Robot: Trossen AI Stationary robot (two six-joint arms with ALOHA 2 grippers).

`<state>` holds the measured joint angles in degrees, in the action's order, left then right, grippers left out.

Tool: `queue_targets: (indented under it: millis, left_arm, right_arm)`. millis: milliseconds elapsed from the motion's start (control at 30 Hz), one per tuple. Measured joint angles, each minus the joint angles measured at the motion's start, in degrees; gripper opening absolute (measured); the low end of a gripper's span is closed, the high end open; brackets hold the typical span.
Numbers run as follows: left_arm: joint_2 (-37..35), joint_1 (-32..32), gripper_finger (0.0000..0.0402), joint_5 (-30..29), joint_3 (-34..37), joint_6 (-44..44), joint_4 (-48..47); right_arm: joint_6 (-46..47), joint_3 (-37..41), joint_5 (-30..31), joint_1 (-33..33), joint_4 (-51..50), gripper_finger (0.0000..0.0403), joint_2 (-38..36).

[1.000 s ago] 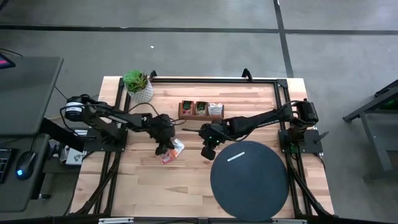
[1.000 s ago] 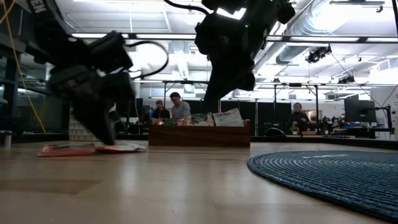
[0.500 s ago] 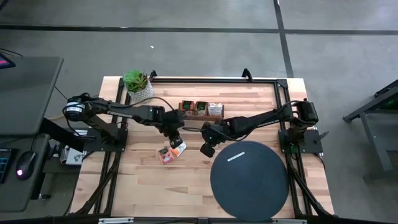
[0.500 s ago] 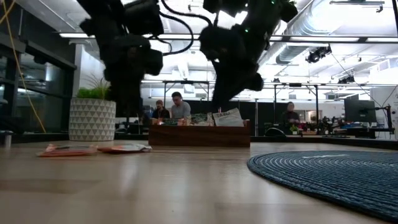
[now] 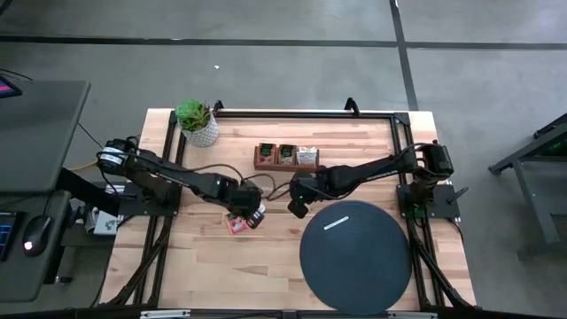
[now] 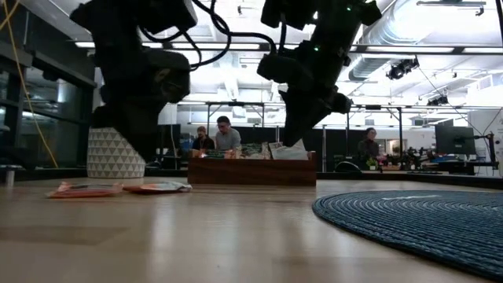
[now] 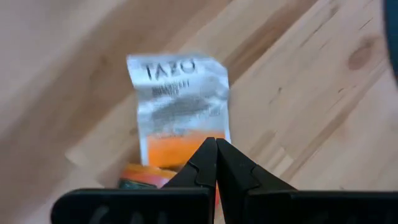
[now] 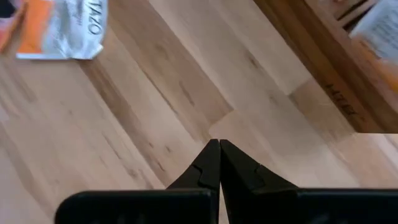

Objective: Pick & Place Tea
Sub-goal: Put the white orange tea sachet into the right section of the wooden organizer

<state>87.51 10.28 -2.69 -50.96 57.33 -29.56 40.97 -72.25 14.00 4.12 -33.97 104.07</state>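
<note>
The left gripper covers part of the tea sachets in the high view. The print below the brand name on the white sachet is blurred. In the right wrist view, the wooden tray is cut off at the picture's edge.

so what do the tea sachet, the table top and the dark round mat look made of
Tea sachet: seemingly foil or coated paper; silvery, creased, printed lettering, orange band.
Table top: light wood, butcher-block style; visible grain, knots and joined strips, smooth finish.
Round mat: looks woven or braided fibre; dark blue-grey with ridged concentric texture.
</note>
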Motion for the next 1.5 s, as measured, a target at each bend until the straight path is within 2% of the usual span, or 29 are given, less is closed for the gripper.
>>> queue_targets:
  millis: [233,433,567,667,767,900,1100,1233,1367,1500]
  left_arm:
    - [5.1,2.6,0.0000,-2.0,0.1,7.3,1.3]
    - [8.9,2.5,0.0000,-3.2,-0.3,7.1,1.5]
    - [11.5,2.5,0.0000,-2.5,-0.5,2.1,2.9]
    - [11.6,2.5,0.0000,-2.1,-0.3,-6.9,3.6]
    - [11.7,2.5,0.0000,-2.6,-0.3,-16.4,4.1]
    - [11.7,2.6,0.0000,-3.9,-0.2,-27.5,3.9]
    - [11.8,2.5,0.0000,-3.9,-0.1,-36.0,4.8]
    - [11.9,2.5,0.0000,-4.5,0.0,-38.1,6.8]
    - [12.0,2.4,0.0000,-4.3,0.1,-38.6,8.8]
    - [12.1,2.4,0.0000,-4.1,0.2,-40.0,12.1]
  right_arm:
    - [-2.8,0.0,0.0,0.0,-0.5,0.0000,0.0]
    - [-3.8,0.0,-0.5,0.2,-3.0,0.0000,0.0]
    - [-5.6,0.0,-1.9,0.5,-7.2,0.0000,0.0]
    - [-8.7,0.0,-6.9,0.8,-7.9,0.0000,0.0]
    - [-7.6,0.2,-13.8,0.8,-7.5,0.0000,0.0]
    - [3.5,3.9,-14.3,1.2,-0.6,0.0000,-0.3]
    - [18.5,14.6,-12.2,3.6,26.5,0.0000,-0.4]
    - [27.2,21.0,-6.9,5.0,41.8,0.0000,-0.4]
    - [32.5,24.5,-4.4,5.4,49.9,0.0000,-0.4]
    - [34.4,25.3,-4.7,5.3,50.4,0.0002,-0.4]
